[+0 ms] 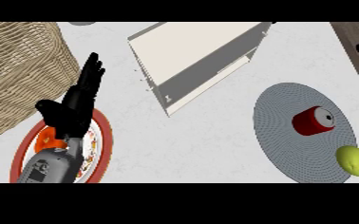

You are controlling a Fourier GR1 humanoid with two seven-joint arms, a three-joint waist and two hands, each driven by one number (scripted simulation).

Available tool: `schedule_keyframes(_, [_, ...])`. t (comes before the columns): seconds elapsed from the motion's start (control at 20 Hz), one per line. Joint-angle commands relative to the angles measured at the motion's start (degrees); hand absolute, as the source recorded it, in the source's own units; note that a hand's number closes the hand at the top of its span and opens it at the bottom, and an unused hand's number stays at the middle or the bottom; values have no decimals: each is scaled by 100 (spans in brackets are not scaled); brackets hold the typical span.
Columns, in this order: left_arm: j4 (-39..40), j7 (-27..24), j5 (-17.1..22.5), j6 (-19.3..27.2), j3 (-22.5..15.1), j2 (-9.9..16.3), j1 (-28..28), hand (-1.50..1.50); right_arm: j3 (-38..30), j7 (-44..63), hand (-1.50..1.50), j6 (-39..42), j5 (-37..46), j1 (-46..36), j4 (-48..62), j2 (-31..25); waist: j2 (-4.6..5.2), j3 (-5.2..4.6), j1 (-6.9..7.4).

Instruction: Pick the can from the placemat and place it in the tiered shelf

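A red can [313, 120] stands upright on the round grey placemat [288, 133] at the right. The white tiered shelf [200, 59] stands at the top middle, its open side facing the lower right. My left hand [76, 102] shows at the left with straight fingers pointing up, far from the can and holding nothing. The right hand is out of view.
A woven basket [28, 71] fills the upper left. Under my left forearm lies an orange-rimmed plate [104, 140]. A yellow-green fruit [348, 159] sits at the placemat's lower right edge. A dark object [347, 40] borders the top right corner.
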Motion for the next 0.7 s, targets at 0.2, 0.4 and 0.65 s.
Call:
schedule_keyframes(0.2, [503,67,-110,-458,-21,591,824,0,-1109,1389,-150,-1570,298,1301,508,-433,-182,-71,-606])
schedule_keyframes(0.4, [543,97,-8,-753,-266,600,1251,0,-1453,2303,150,-2632,539,2138,1118,-199,-178,-74,-582])
schedule_keyframes(0.65, [903,-626,63,-1242,-284,620,1568,0,-1336,1548,-150,-2464,-136,2879,-944,1022,-174,-53,-307])
